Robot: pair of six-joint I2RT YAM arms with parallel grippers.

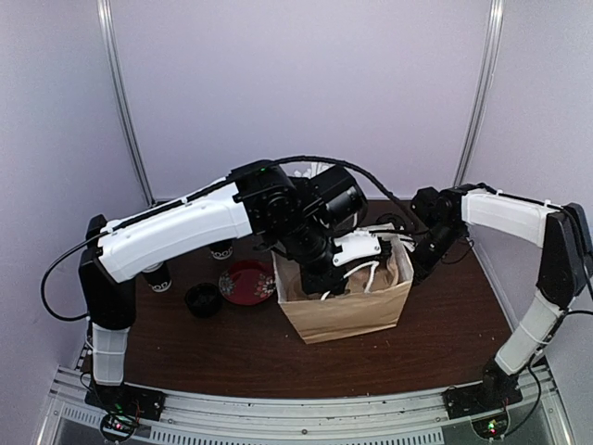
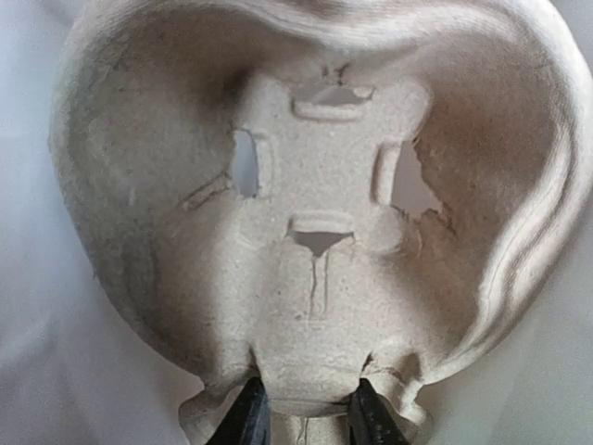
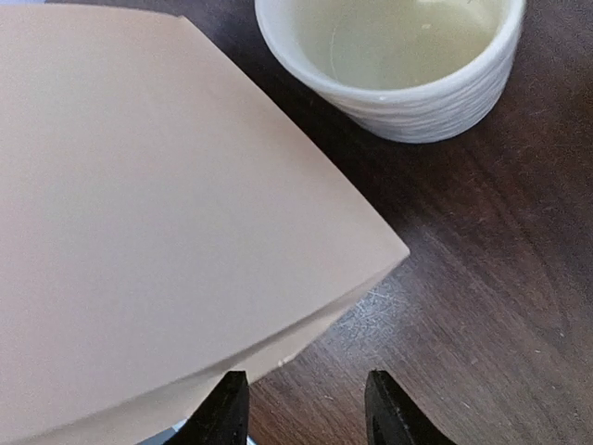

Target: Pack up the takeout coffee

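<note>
my left gripper [image 2: 308, 417] pinches the pulp carrier [image 2: 320, 185], in the mouth of the paper bag [image 1: 347, 313] | my right gripper [image 3: 306, 408] stands apart beside the bag | coffee cups [image 1: 159, 276] lie left, nearer my left arm

Finds the mouth of the paper bag [image 1: 347, 313] crowded by the left gripper [image 2: 306, 417], the pulp cup tray [image 2: 315, 232] clamped in it and the bag's white handles [image 1: 371, 271]. Meets the right gripper [image 3: 310, 408], jaws apart, against the bag's far right corner, with a ribbed mug [image 3: 398, 74] on the table just beyond. Has a red plate [image 1: 247, 281], a black bowl [image 1: 202, 298] and coffee cups [image 1: 159, 276] standing left of the bag, and bare table [image 1: 445, 348] in front of it and to its right.
</note>
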